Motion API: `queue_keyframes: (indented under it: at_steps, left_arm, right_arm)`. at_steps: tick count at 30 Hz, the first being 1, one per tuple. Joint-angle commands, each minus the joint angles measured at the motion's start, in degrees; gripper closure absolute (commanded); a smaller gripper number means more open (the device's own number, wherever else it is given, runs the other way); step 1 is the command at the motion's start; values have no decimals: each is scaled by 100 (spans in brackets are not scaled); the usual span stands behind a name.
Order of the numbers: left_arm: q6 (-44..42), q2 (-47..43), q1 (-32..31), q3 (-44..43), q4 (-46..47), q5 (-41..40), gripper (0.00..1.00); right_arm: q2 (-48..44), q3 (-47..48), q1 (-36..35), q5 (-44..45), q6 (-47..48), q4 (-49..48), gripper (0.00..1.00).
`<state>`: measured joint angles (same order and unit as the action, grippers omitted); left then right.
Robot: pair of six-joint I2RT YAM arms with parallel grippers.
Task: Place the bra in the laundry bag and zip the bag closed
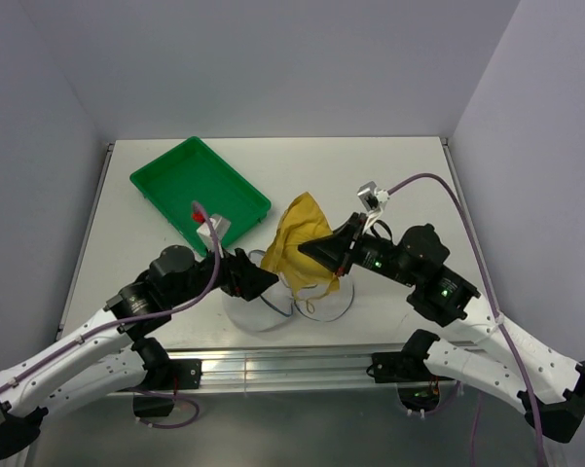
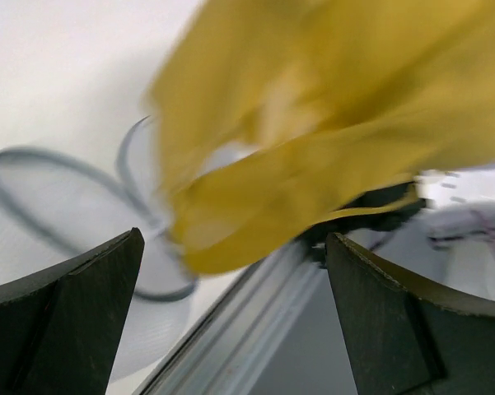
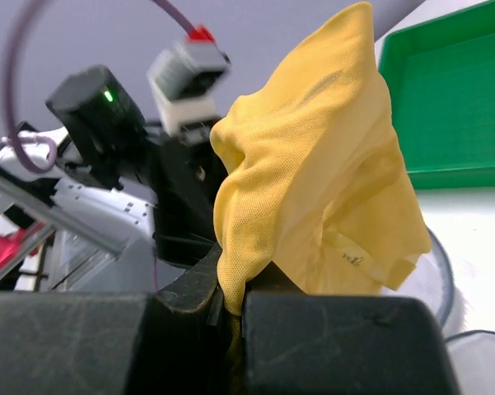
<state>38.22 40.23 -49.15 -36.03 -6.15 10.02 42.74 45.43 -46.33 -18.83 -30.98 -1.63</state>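
Right gripper clamps the bra; left gripper gapes empty; I'd lower the garment squarely into the laundry bag.

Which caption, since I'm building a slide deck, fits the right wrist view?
Right gripper shut on the mustard-yellow bra, held above the mesh laundry bag, green tray behind.

White links, black joints and purple cables are fitted on the left arm and right arm (green lights are lit); the left gripper is moulded black.
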Motion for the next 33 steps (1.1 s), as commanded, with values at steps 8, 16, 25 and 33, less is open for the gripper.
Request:
queue_keyframes:
  at_steps: [8, 16, 25, 33]
  left_arm:
    - [450, 729, -174, -308, -1538, -2567, 8]
    - [511, 1391, -183, -185, -1020, -2436, 48]
    - [625, 1129, -183, 69, -572, -2338, 100]
    - [959, 390, -183, 807, 8, -2224, 100]
  right_arm:
    - [-547, -78, 45, 1206, 189, 251, 100]
    - [-592, -368, 45, 1505, -381, -39, 100]
    - [-39, -939, 18, 1137, -1435, -1321, 100]
    - [629, -1483, -298, 1258, -2060, -2647, 100]
